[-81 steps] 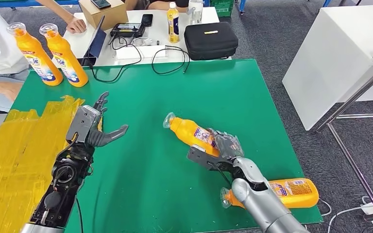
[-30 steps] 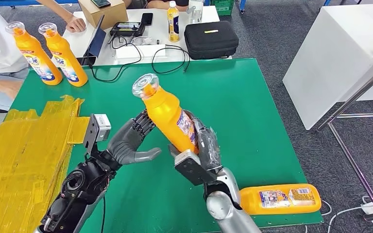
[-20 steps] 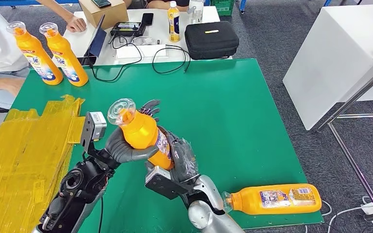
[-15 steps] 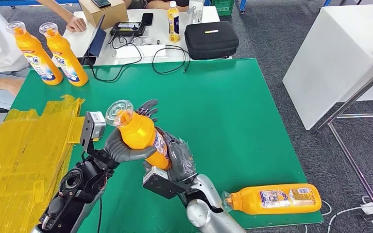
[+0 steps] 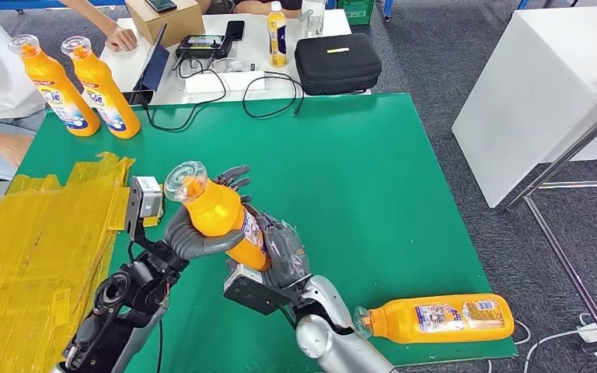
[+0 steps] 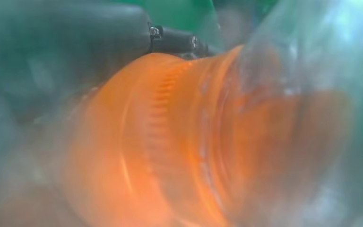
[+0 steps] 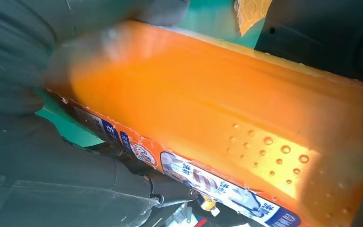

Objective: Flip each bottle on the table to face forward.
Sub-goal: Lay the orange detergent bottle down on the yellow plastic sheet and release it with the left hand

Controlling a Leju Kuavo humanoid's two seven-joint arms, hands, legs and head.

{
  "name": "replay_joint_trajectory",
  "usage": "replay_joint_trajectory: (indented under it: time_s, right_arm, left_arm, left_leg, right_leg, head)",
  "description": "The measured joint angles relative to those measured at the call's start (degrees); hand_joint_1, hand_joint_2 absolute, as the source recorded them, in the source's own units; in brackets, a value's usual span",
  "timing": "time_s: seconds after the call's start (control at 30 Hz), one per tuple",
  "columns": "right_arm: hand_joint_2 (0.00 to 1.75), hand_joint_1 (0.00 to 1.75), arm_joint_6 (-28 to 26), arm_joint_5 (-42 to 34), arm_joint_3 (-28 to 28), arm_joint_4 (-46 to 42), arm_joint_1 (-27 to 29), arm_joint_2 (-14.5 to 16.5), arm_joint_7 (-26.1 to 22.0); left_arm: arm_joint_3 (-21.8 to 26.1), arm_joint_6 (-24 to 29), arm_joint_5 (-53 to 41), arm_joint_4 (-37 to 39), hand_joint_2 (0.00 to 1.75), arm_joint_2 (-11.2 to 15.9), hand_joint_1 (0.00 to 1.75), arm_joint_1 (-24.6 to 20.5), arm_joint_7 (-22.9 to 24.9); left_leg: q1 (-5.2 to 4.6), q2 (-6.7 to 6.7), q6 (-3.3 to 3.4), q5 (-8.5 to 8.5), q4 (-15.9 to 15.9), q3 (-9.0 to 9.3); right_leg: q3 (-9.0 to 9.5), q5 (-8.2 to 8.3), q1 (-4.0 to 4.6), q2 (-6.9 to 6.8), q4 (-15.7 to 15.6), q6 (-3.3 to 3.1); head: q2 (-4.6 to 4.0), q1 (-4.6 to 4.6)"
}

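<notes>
Frame centre-left: we grip the orange detergent bottle [image 5: 221,221] with right hand, left hand [image 5: 194,233] starting to close around it; rigid, slick plastic, best held mid-body.

Held bottle [image 5: 221,217] sits above the table [image 5: 373,179] centre-left, left hand [image 5: 194,233] at its 9 o'clock, right hand [image 5: 280,256] at 4. Lying bottle [image 5: 435,317] at table's 5 o'clock edge. Two upright bottles [image 5: 85,89] at 10 o'clock corner.
</notes>
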Motion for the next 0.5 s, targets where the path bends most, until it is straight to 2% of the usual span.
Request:
replay_joint_trajectory:
  time_s: [0.5]
  right_arm:
    - [1.75,1.75,-0.62,-0.64,0.51,0.54,-0.08,-0.01,0.08]
  left_arm:
    - [0.18,1.17,0.51,0.01,1.75,-0.32,1.75,0.36,0.12]
  left_leg:
    - [0.00,0.00,0.00,0.00,0.00,0.00]
  right_leg:
    - [0.00,0.00,0.00,0.00,0.00,0.00]
  head:
    - [0.00,-0.01]
